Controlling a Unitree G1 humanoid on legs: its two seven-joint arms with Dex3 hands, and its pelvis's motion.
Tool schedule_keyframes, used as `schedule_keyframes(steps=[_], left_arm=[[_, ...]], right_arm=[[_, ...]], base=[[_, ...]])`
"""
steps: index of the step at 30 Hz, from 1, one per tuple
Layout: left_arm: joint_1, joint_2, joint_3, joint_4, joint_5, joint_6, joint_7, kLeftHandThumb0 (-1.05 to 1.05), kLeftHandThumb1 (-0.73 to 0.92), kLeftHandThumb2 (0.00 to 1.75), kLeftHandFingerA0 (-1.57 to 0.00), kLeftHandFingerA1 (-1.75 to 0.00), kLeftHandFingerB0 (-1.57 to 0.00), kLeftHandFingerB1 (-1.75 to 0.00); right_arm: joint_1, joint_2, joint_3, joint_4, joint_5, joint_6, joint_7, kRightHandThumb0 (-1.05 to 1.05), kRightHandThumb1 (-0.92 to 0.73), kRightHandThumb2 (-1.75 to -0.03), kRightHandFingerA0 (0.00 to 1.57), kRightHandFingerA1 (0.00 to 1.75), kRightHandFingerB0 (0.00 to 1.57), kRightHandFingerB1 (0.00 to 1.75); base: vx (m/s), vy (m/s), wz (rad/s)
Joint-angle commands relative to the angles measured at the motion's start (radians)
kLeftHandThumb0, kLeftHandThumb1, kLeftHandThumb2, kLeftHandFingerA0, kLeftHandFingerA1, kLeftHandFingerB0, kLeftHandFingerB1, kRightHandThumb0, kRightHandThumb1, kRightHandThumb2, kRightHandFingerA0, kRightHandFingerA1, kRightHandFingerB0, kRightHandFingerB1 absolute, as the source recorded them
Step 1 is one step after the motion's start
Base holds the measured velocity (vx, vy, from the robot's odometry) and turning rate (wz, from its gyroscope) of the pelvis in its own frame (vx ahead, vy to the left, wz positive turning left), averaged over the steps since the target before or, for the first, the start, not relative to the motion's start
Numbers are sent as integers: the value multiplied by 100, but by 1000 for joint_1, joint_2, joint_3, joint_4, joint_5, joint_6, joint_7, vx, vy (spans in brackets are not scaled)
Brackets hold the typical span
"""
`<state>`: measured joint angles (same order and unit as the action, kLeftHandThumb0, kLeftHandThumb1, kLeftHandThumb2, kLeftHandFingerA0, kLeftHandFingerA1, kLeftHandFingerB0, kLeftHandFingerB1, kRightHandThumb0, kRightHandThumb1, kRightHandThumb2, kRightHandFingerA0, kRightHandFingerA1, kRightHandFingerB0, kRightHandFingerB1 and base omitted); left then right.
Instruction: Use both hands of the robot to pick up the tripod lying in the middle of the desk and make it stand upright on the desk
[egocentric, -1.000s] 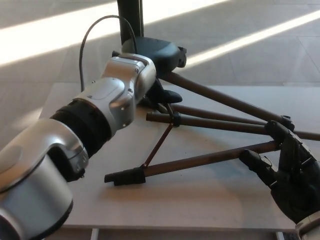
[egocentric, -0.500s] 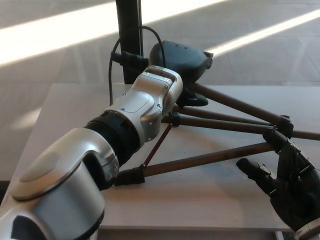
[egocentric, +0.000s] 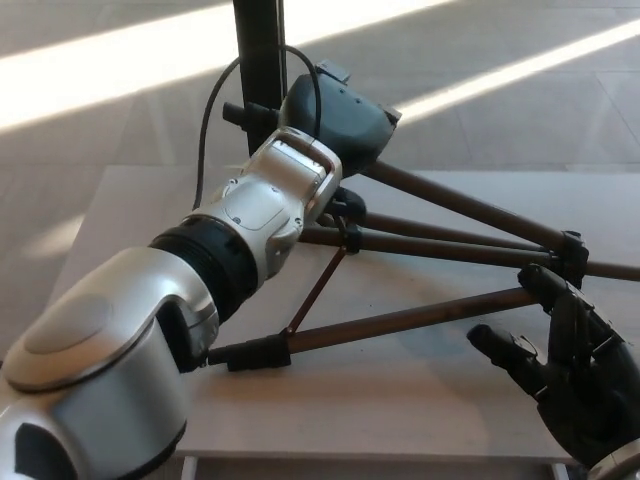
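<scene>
Lying tilted on the desk (egocentric: 420, 400), the tripod (egocentric: 440, 245) has its brown legs meeting at the right and fanning toward the left, one foot resting at the near middle. The left hand (egocentric: 340, 205) reaches in at the far end of the legs; whether its fingers grip is hidden by the wrist, so I cannot tell. The right hand (egocentric: 565, 365) hovers just beside the near leg, fingers (egocentric: 505, 355) spread and empty. This looks like the lifting step; next, the right hand probably needs to close on a leg and steady it.

Tripod (egocentric: 420, 245) on desk (egocentric: 400, 390), between both hands.
</scene>
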<state>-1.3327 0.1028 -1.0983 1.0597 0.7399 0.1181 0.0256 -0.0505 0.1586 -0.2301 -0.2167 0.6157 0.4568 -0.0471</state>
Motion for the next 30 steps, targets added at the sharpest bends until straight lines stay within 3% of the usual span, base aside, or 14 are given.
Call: schedule_keyframes(steps=[1,3,4,5,7,8,9,10,11,13,14,15,28,30], left_arm=[[19,3,-28,21,112,10,-94,-97,60,97,0,-18,-14,-43],[23,-2,-15,17,111,12,-109,-98,61,98,0,-18,-14,-42],[26,-9,-6,16,109,11,-112,-86,69,63,0,-26,-19,-32],[35,-19,19,10,92,2,-94,-84,54,96,0,-33,-13,-45],[52,-24,54,2,79,-20,-43,-84,55,94,-5,-45,-19,-45],[64,-28,85,-6,71,-36,-10,-79,53,91,-11,-54,-21,-45],[73,-31,104,-10,65,-44,15,-76,70,62,-24,-49,-31,-32],[81,-35,126,-14,66,-50,37,-76,70,62,-24,-49,-31,-32],[109,-47,167,-15,56,-72,168,-75,63,100,-50,-59,-36,-49],[112,-46,178,-14,66,-75,171,-75,63,100,-50,-59,-36,-49],[121,-63,205,-9,56,-79,223,-68,81,65,-72,-52,-44,-36],[125,-73,223,-8,48,-81,239,-68,81,65,-77,-56,-43,-37],[144,-92,250,13,119,-110,230,-68,82,65,-81,-52,-45,-39],[145,-87,247,21,125,-116,231,-62,78,63,-86,-68,-47,-41]], right_arm=[[24,-49,15,-24,-21,27,8,-99,-53,-58,96,77,81,64],[27,-50,23,-25,-20,24,7,-98,-53,-58,96,76,80,63],[27,-49,26,-27,-21,26,1,-98,-53,-58,97,76,81,62],[30,-49,31,-31,-20,30,-1,-97,-53,-58,97,76,81,62],[34,-45,37,-37,-22,30,-6,-97,-52,-58,97,77,81,62],[35,-42,37,-36,-23,30,-10,-97,-52,-58,98,76,82,62],[35,-42,38,-36,-24,30,-10,-97,-52,-58,98,77,82,63],[34,-42,38,-36,-24,30,-10,-97,-52,-58,98,77,82,63],[33,-44,43,-38,-32,29,-10,-98,-53,-58,98,78,82,63],[31,-43,46,-36,-33,29,-10,-98,-53,-58,98,78,82,63],[27,-44,45,-35,-36,29,-14,-98,-53,-58,99,78,83,63],[26,-44,43,-35,-35,30,-17,-99,-52,-58,101,77,83,62],[46,-50,56,-47,-50,29,-11,-100,-53,-58,98,83,85,65],[45,-48,50,-43,-47,33,-20,-100,-52,-58,101,81,87,64]], base=[[0,0,0],[0,0,0],[0,0,0],[0,0,0],[0,0,0],[0,0,0],[0,0,0],[0,0,0],[0,0,0],[0,0,0],[0,0,0],[0,0,0],[0,0,0],[0,0,0]])
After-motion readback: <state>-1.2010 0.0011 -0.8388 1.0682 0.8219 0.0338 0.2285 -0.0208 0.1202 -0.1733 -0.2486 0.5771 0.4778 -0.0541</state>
